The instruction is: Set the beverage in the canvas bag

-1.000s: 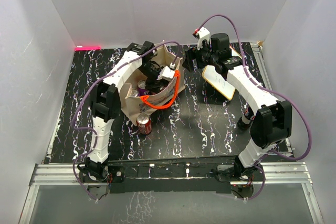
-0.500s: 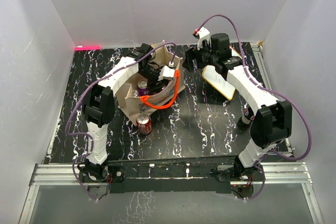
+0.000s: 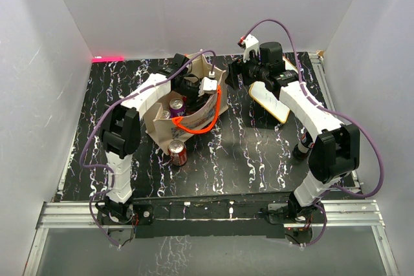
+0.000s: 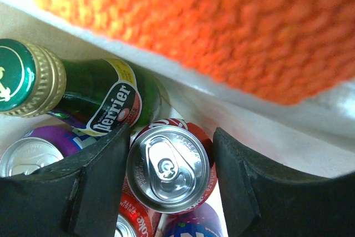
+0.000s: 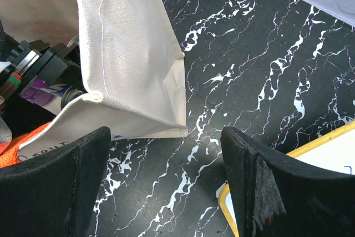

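The beige canvas bag [image 3: 202,118] with an orange handle [image 3: 206,125] stands at mid-table with its mouth open. My left gripper [image 3: 194,90] reaches down inside it. In the left wrist view that gripper [image 4: 171,162] is shut on a red cola can [image 4: 168,167], one finger on each side. Around the can lie a green Perrier bottle [image 4: 94,92], a purple can [image 4: 33,151] and more cans. The orange handle [image 4: 222,26] is blurred across the top. My right gripper [image 5: 166,187] hangs open over bare table beside the bag's corner [image 5: 133,59].
Another red can [image 3: 177,152] stands on the table in front of the bag. A white board with a yellow edge [image 3: 270,101] lies right of the bag, under the right arm. A dark bottle [image 3: 301,150] stands by the right arm's elbow. White walls enclose the table.
The left arm has shifted, its wrist moving a little right and further into the bag with the can. The right arm has not moved.
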Action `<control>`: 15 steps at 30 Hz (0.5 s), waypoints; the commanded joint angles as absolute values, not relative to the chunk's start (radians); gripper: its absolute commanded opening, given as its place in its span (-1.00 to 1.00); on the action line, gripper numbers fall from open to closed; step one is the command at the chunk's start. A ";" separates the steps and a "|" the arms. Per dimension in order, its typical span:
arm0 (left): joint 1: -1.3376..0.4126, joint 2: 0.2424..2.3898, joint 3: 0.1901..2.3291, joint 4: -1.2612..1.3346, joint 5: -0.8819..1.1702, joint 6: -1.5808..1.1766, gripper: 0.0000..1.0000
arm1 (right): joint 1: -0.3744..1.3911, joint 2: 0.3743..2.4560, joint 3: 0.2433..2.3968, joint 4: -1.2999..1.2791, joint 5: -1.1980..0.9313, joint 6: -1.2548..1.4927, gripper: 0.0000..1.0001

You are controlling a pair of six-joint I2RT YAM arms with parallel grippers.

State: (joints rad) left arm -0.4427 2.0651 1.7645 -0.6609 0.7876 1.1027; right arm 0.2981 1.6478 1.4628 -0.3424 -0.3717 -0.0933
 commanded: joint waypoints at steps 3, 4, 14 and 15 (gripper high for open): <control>-0.434 2.060 1.822 -0.613 0.788 1.167 -0.80 | 0.291 1.603 1.472 -0.311 -0.362 -0.084 0.66; -0.434 2.068 1.838 -0.639 0.790 1.167 -0.71 | 0.291 1.605 1.475 -0.311 -0.363 -0.083 0.67; -0.432 2.099 1.914 -0.765 0.758 1.136 -0.05 | 0.292 1.625 1.502 -0.316 -0.372 -0.084 0.67; -0.434 2.097 1.914 -0.766 0.755 1.136 -0.01 | 0.292 1.627 1.504 -0.317 -0.373 -0.084 0.67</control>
